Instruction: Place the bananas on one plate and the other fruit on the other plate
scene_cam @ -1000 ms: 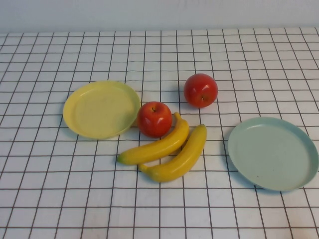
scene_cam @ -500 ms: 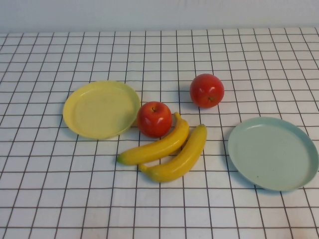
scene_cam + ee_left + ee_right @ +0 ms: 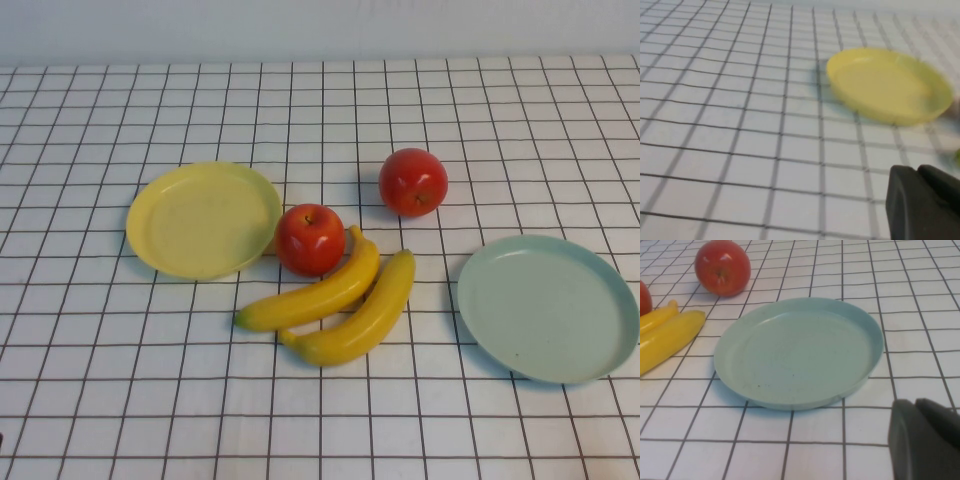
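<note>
On the white table with a black grid (image 3: 100, 400) we count: round pale yellow plate (image 3: 203, 219), round mint-green plate (image 3: 547, 307), two shiny red apples (image 3: 310, 239) (image 3: 412, 181), two curved yellow bananas (image 3: 312, 294) (image 3: 360, 315) — side by side, touching.

We note the left gripper (image 3: 925, 200) and right gripper (image 3: 925, 440) — each at its wrist view's edge, above the table.

Two glossy yellow bananas lie side by side at the table's middle, touching along part of their length: the upper banana (image 3: 310, 293) and the lower banana (image 3: 357, 315), both running diagonally with their far tips toward the right. A shiny red apple (image 3: 310, 239) sits upright, touching the upper banana and just beside the yellow plate (image 3: 203, 220), which lies flat to the left. A second red apple (image 3: 412, 182) rests apart, farther back. The mint-green plate (image 3: 547, 307) lies flat to the right, near the lower banana's tip.
</note>
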